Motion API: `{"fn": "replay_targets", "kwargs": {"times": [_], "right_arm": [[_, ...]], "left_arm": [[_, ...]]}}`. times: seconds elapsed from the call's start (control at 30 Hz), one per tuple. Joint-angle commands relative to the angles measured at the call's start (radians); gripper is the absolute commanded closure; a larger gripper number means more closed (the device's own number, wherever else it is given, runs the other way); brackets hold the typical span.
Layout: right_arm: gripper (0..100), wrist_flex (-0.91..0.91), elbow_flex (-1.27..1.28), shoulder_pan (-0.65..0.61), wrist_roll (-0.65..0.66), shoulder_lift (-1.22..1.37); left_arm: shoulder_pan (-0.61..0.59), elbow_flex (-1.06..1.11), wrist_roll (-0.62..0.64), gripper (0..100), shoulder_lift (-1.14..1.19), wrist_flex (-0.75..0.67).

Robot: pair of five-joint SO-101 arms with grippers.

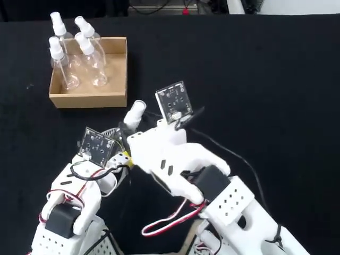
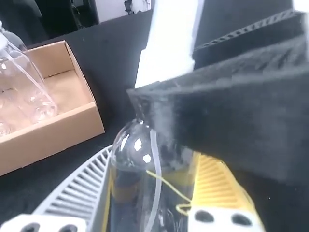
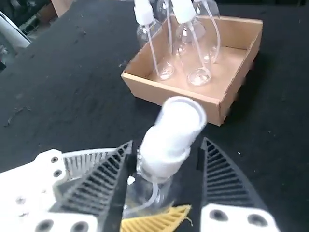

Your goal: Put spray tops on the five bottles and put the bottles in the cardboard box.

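Covering the surface (image 1: 265, 79): a matte black cloth, flat, with faint specks of lint.
Room: past the far edge, dark equipment and loose cables (image 1: 159, 6), with a pale panel at the far right.
Cardboard box (image 1: 114, 99): plain brown card, shallow and open-topped with straight walls, at the far left of the surface.
Four bottles (image 1: 90, 61): clear plastic with rounded shoulders and thin dip tubes inside. Each has a white spray head, and they stand close together in the left part of the box.
Fifth bottle (image 2: 140, 164): the same clear, glossy plastic, held off the surface just near-right of the box and apart from it. It is tilted with its neck toward the box.
Spray top (image 3: 171, 130): a smooth white cylinder on the fifth bottle's neck. I cannot tell whether it is fully seated.
Left tool (image 2: 147, 186): clamped on the fifth bottle's body, with a white ribbed finger (image 2: 82, 188) on one side and a yellow ribbed one on the other.
Right tool (image 3: 166, 145): black and ridged, set around the spray top. I cannot tell whether it is pinching the top or standing free of it.
Arms: white plastic shells with slotted vents and red-and-white wire loops. The left arm (image 1: 69, 196) and right arm (image 1: 180, 159) rise from the near edge.
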Motion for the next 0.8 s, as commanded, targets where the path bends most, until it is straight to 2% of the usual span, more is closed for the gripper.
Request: {"fn": "replay_targets", "kwargs": {"times": [0.0, 0.17, 0.43, 0.77], "right_arm": [[80.1, -0.003, -0.059, -0.029, 0.015, -0.027], [80.0, -0.003, -0.058, -0.025, 0.015, -0.024], [80.0, -0.002, -0.084, -0.003, 0.015, -0.030], [80.4, 0.038, -0.091, 0.026, 0.015, -0.168]], "left_arm": [[-0.005, -0.013, 0.011, 91, -0.006, -0.040], [-0.054, -0.013, 0.012, 91, -0.006, -0.043], [-0.054, -0.013, 0.012, 91, -0.006, -0.043], [-0.054, -0.012, 0.012, 91, -0.006, -0.043]]}}
